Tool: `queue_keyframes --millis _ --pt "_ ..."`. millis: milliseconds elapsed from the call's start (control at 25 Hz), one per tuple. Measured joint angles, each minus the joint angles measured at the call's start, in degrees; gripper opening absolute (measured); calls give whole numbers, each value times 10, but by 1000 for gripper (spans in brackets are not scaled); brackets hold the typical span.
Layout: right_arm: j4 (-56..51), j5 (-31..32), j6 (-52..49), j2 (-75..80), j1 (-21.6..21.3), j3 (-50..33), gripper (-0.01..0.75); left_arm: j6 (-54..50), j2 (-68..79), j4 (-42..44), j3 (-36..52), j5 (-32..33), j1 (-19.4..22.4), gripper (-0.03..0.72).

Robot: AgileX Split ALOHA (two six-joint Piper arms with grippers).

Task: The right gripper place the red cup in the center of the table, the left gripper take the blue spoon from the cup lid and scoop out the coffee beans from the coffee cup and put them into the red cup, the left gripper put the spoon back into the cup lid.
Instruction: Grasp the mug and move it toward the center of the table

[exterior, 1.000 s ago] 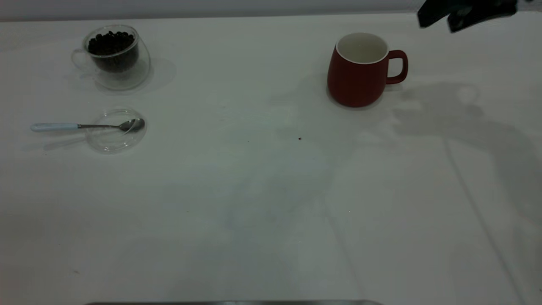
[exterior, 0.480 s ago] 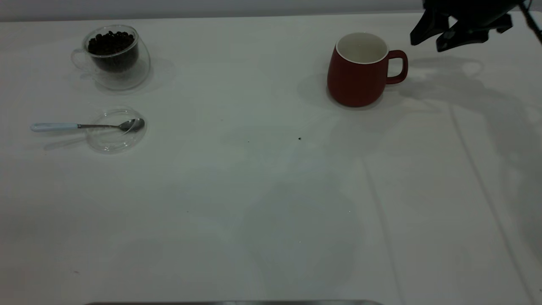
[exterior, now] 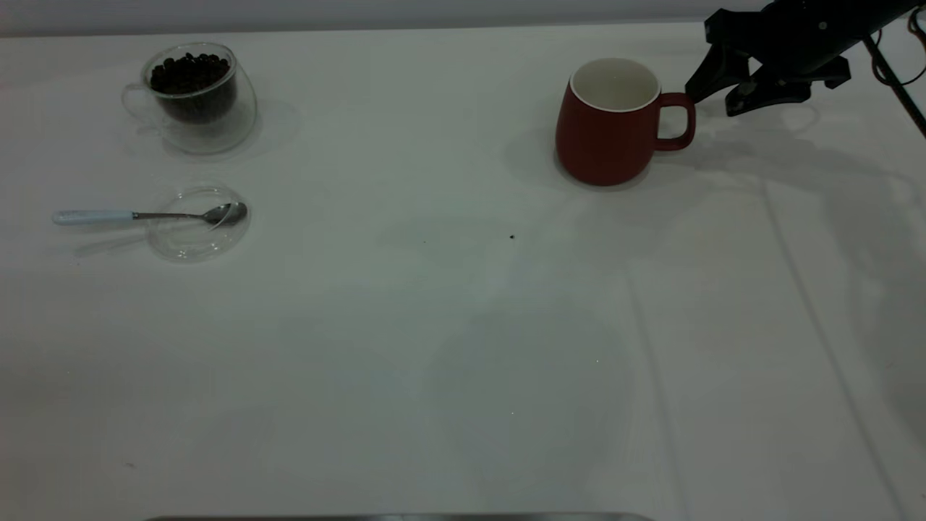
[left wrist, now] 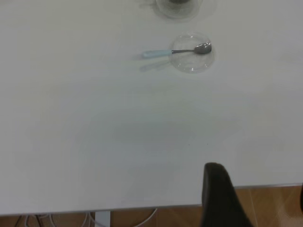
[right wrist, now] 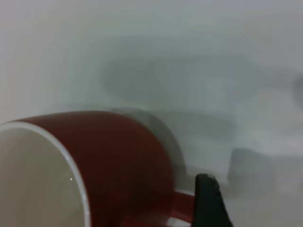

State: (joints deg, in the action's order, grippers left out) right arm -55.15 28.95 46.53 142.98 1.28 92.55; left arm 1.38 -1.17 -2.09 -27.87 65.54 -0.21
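Observation:
The red cup stands upright at the table's far right, white inside, with its handle pointing right. My right gripper is open just right of that handle, its nearer fingertip touching or almost touching it. In the right wrist view one black finger lies beside the cup. At far left the coffee cup holds the coffee beans. In front of it the blue spoon rests with its bowl on the cup lid. The left gripper hangs open over the table's edge, far from the spoon.
A tiny dark speck marks the middle of the table. A black cable runs down behind the right arm. In the left wrist view the table edge ends above a wooden floor.
The right gripper has come down and leftward from the top right corner to the cup's handle. The red cup has shifted very slightly left. Nothing else moved.

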Motion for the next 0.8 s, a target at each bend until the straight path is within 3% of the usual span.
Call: queue_keyframes --millis 800 --pt "31 33 0 1 123 1 518 -1 0 0 0 0 0 462"
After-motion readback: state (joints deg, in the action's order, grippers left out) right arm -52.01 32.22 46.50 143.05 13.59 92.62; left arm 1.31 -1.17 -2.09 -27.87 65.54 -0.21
